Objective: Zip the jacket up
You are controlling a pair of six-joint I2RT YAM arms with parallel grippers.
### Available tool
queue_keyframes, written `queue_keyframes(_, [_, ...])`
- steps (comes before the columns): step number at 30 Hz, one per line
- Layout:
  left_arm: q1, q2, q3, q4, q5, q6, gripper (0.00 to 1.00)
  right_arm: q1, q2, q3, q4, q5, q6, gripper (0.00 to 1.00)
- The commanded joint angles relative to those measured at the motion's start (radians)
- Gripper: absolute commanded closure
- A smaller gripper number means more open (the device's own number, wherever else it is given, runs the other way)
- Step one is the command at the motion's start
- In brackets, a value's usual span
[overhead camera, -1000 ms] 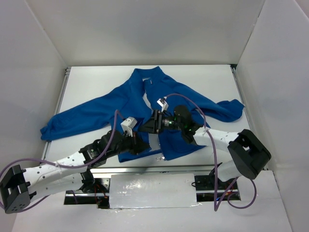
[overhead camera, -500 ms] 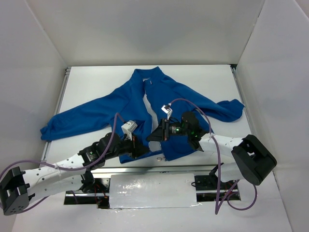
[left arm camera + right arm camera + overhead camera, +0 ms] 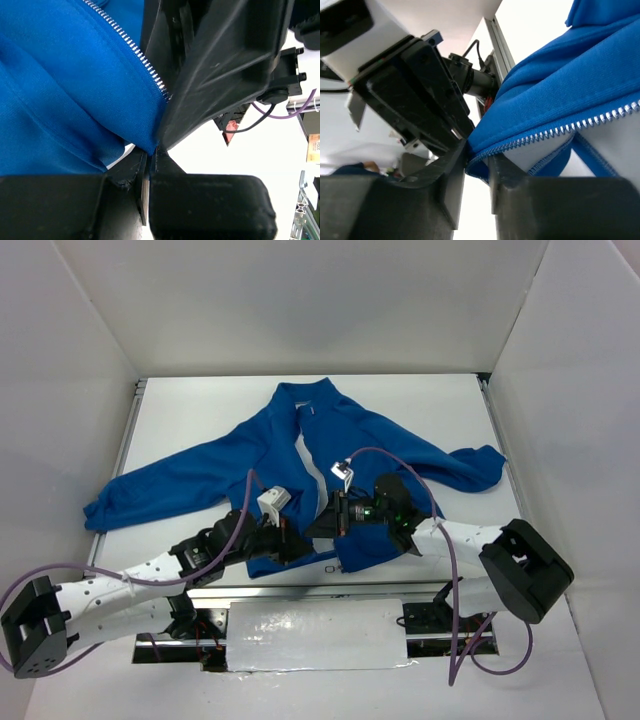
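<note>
Left pincer (image 3: 294,541) clamped, right pincer (image 3: 316,527) pinching, close together

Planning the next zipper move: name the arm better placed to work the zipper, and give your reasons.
Right, probably. The right tool grips the jacket right on its zipper teeth at the bottom end. The left tool is shut on the hem corner below the teeth, suiting an anchor.

Right gripper (image 3: 320,524) gone from mid-front of jacket (image 3: 190,475) down to near hem, now close beside left gripper (image 3: 292,542). Its jaws narrowed onto zipper edge (image 3: 555,132). Right elbow (image 3: 520,575) swung lower in top view. Left gripper barely moved. White strip (image 3: 312,472) between front panels shows wider.
</note>
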Motion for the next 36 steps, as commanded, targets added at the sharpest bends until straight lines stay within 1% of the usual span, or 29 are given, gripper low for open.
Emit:
queue_keyframes(1, [0.005,0.022,0.062,0.052,0.014,0.025,1.00,0.020,-0.028,-0.004,-0.004,0.048,-0.025,0.72])
queue_keyframes(3, [0.003,0.041,0.074,0.047,0.016,0.025,1.00,0.031,-0.035,0.013,-0.045,0.074,-0.044,0.79])
queue_keyframes(4, [0.005,0.044,0.078,0.044,0.017,0.030,1.00,0.036,-0.042,0.022,-0.094,0.089,-0.055,0.89])
queue_keyframes(5, [0.005,0.047,0.082,0.033,0.019,0.031,0.98,0.037,-0.047,0.037,-0.122,0.116,-0.080,0.96])
queue_keyframes(6, [0.006,0.047,0.083,0.033,0.017,0.031,0.95,0.036,-0.051,0.040,-0.143,0.127,-0.089,0.97])
queue_keyframes(7, [0.005,0.047,0.085,0.018,0.017,0.034,0.84,0.037,-0.057,0.046,-0.182,0.140,-0.098,0.98])
queue_keyframes(9, [0.005,0.033,0.079,0.004,0.020,0.035,0.69,0.037,-0.077,0.060,-0.220,0.163,-0.130,0.98])
queue_keyframes(10, [0.006,0.025,0.068,-0.002,0.022,0.035,0.56,0.034,-0.084,0.066,-0.246,0.169,-0.140,0.99])
queue_keyframes(12, [0.006,-0.005,0.046,0.001,0.034,0.031,0.45,0.026,-0.091,0.074,-0.248,0.160,-0.147,0.99])
queue_keyframes(13, [0.006,-0.018,0.023,0.010,0.039,0.028,0.38,0.023,-0.090,0.076,-0.222,0.134,-0.141,0.99])
queue_keyframes(15, [0.006,-0.045,0.002,0.048,0.058,0.025,0.33,0.022,-0.073,0.079,-0.175,0.098,-0.118,0.96])
queue_keyframes(17, [0.008,-0.057,-0.018,0.088,0.083,0.027,0.32,0.019,-0.052,0.079,-0.130,0.046,-0.083,0.94])
queue_keyframes(18, [0.009,-0.058,-0.023,0.098,0.091,0.028,0.39,0.020,-0.047,0.079,-0.098,0.039,-0.074,0.93])
queue_keyframes(19, [0.008,-0.053,-0.024,0.110,0.097,0.031,0.43,0.020,-0.042,0.080,-0.092,0.026,-0.066,0.93])
queue_keyframes(25, [0.009,-0.016,-0.017,0.119,0.143,0.047,0.61,0.002,-0.065,0.095,-0.154,0.028,-0.104,0.92])
queue_keyframes(26, [0.009,-0.013,-0.021,0.121,0.149,0.047,0.69,-0.003,-0.071,0.095,-0.166,0.026,-0.107,0.91])
queue_keyframes(28, [0.009,-0.010,-0.026,0.131,0.151,0.041,0.73,-0.016,-0.076,0.099,-0.183,0.022,-0.118,0.91])
queue_keyframes(29, [0.009,-0.010,-0.030,0.133,0.152,0.039,0.78,-0.021,-0.081,0.099,-0.190,0.022,-0.123,0.91])
queue_keyframes(31, [0.009,-0.010,-0.033,0.136,0.152,0.038,0.81,-0.030,-0.085,0.100,-0.197,0.012,-0.123,0.89])
queue_keyframes(32, [0.009,-0.008,-0.034,0.136,0.151,0.038,0.89,-0.029,-0.085,0.100,-0.197,0.006,-0.123,0.88])
queue_keyframes(35, [0.009,-0.005,-0.029,0.142,0.152,0.039,1.00,-0.030,-0.085,0.102,-0.191,-0.017,-0.123,0.52])
queue_keyframes(36, [0.011,-0.002,-0.027,0.145,0.152,0.039,1.00,-0.030,-0.091,0.097,-0.193,-0.018,-0.124,0.41])
